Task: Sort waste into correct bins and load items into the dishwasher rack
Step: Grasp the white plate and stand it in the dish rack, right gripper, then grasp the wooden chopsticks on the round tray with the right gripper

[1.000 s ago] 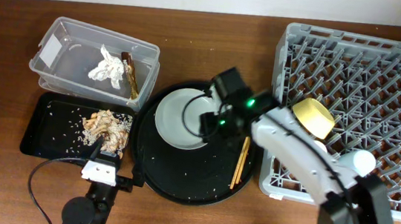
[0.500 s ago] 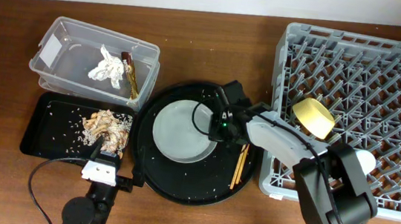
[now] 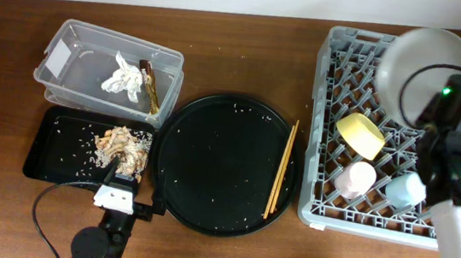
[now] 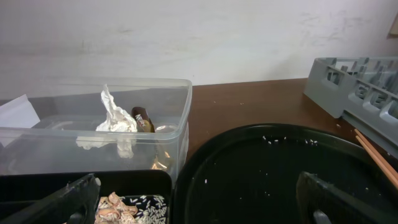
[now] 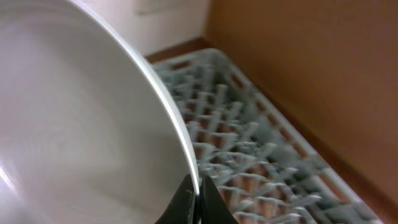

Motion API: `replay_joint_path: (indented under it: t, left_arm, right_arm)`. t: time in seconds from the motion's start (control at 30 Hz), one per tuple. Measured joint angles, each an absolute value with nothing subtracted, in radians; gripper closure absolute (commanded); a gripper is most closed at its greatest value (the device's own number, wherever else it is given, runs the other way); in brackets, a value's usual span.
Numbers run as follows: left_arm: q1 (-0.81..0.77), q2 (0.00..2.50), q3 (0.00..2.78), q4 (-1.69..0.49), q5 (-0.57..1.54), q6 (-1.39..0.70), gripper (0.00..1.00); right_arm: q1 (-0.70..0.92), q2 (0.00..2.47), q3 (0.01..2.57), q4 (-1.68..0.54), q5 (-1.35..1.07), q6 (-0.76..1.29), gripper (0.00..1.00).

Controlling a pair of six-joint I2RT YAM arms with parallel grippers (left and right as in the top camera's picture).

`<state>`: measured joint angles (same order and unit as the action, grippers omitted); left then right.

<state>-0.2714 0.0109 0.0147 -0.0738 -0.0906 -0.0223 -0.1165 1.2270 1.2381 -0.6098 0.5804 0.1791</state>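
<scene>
Plate point(image 3: 422, 63) hangs over the far right part of the rack point(image 3: 399, 155). The right gripper point(image 5: 194, 202) has its jaws clamped on the plate's rim. An edge grip like that suits standing the plate on its side between pegs rather than laying it flat. The wrist view is blurred, so how far it is tilted is hard to say; from overhead its face looks turned mostly upward.

Bowl point(image 3: 360, 134), pink cup point(image 3: 356, 178) and blue cup point(image 3: 404, 190) already sit toward the rack's near side, which leaves the back rows as the likely room for something wide. Chopsticks point(image 3: 281, 169) lie on the right edge of the round tray point(image 3: 205, 204), just beside the rack, not yet loaded.

Tissue point(image 3: 123, 76) and wrapper point(image 3: 149, 86) are in the tub point(image 3: 75, 53), and scraps point(image 3: 121, 145) are in the black tray point(image 3: 49, 140), so the waste looks sorted. The left gripper point(image 4: 199, 199) sits low by that tray, jaws spread wide and holding nothing, out of the other arm's way.
</scene>
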Motion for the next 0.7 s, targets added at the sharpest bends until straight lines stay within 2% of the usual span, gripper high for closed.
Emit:
replay_joint_path:
  t: [0.13,0.2,0.33,0.4,0.5,0.53,0.7]
  left_arm:
    - [-0.271,0.011,0.015,-0.073,-0.09,-0.022,0.01]
    - [-0.271,0.011,0.015,-0.074,-0.09,-0.022,0.01]
    - [-0.271,0.011,0.015,-0.074,-0.09,-0.022,0.01]
    - [-0.271,0.011,0.015,-0.074,-0.091,-0.022,0.01]
    - [-0.271,0.011,0.015,-0.074,-0.091,-0.022,0.01]
    - [-0.271,0.011,0.015,-0.074,-0.091,-0.022,0.01]
    - [-0.271,0.011,0.015,-0.074,-0.09,-0.022,0.01]
  right_arm:
    - [-0.192,1.382,1.238,-0.599,0.643,0.102,0.96]
    - [-0.192,1.508,1.238,-0.578,0.772,0.074,0.96]
    - [-0.166,1.543,1.238,-0.566,0.857,0.044,0.95]
    - [-0.137,1.544,1.238,-0.582,0.875,0.027,0.86]
    - [-0.05,1.544,1.238,-0.685,0.843,0.008,0.67]
    - [-0.011,1.544,1.238,-0.699,0.833,0.004,0.49]
    - [0.225,1.541,1.312,-0.831,0.739,0.018,0.42]
